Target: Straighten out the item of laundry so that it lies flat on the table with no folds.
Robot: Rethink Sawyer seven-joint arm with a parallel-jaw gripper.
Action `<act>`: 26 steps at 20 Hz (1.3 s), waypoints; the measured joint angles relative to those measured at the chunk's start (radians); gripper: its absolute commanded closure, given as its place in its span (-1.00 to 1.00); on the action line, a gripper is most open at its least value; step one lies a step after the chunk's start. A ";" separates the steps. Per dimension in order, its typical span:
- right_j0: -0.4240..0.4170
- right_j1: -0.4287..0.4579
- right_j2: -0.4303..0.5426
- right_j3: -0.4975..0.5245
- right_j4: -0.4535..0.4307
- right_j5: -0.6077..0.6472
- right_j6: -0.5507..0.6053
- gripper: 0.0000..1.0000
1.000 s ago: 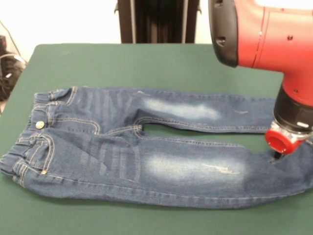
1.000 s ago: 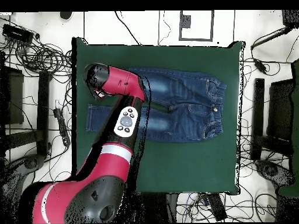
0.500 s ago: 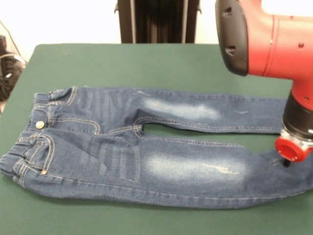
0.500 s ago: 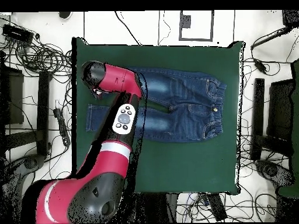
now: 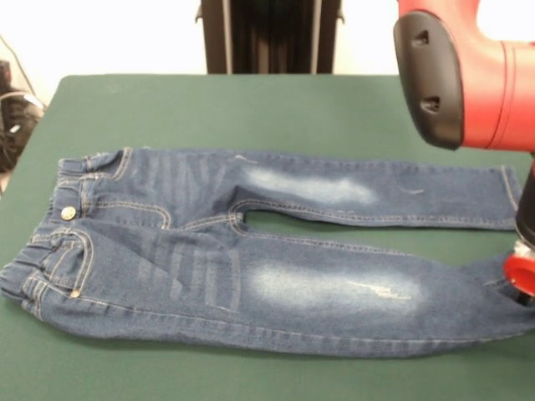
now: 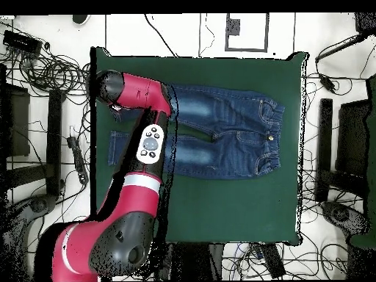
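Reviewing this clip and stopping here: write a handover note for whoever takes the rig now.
Gripper: at the cuff end of the jeans' nearer leg in the front view, at the frame edge; shut.
Jeans: spread lengthwise on the table, both legs extended.
Done: mostly flat.
Left: the nearer leg's cuff looks bunched by the gripper; the waistband has puckers.

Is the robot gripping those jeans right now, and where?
Cannot be told. The gripper sits at the cuff end of the jeans, its tip cut off at the edge.

Tangled black cables (image 6: pixel 51 70) on the floor at 10 o'clock; dark stand (image 5: pixel 269 36) at 12 o'clock; white paper sheet (image 6: pixel 247 32) near 1 o'clock.
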State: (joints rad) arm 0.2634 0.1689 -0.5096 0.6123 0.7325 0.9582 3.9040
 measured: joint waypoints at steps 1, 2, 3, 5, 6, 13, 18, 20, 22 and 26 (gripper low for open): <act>-0.001 0.004 -0.004 -0.007 0.004 0.005 0.002 1.00; -0.001 0.007 -0.008 -0.011 0.008 0.008 0.005 1.00; -0.001 0.010 -0.013 -0.015 0.012 0.011 0.007 1.00; -0.001 0.011 -0.015 -0.016 0.016 0.012 0.010 1.00; -0.001 0.012 -0.017 -0.016 0.020 0.012 0.013 1.00; 0.005 -0.010 -0.008 0.029 0.023 0.009 0.017 1.00; 0.012 -0.081 0.032 0.156 0.023 -0.018 0.017 1.00; 0.012 -0.128 0.054 0.237 0.021 -0.048 0.017 1.00; 0.012 -0.155 0.064 0.281 0.017 -0.062 0.017 1.00; 0.010 -0.217 0.082 0.372 -0.005 -0.068 0.014 1.00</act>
State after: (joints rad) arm 0.2733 -0.0483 -0.4278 0.9840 0.7275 0.8904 3.9181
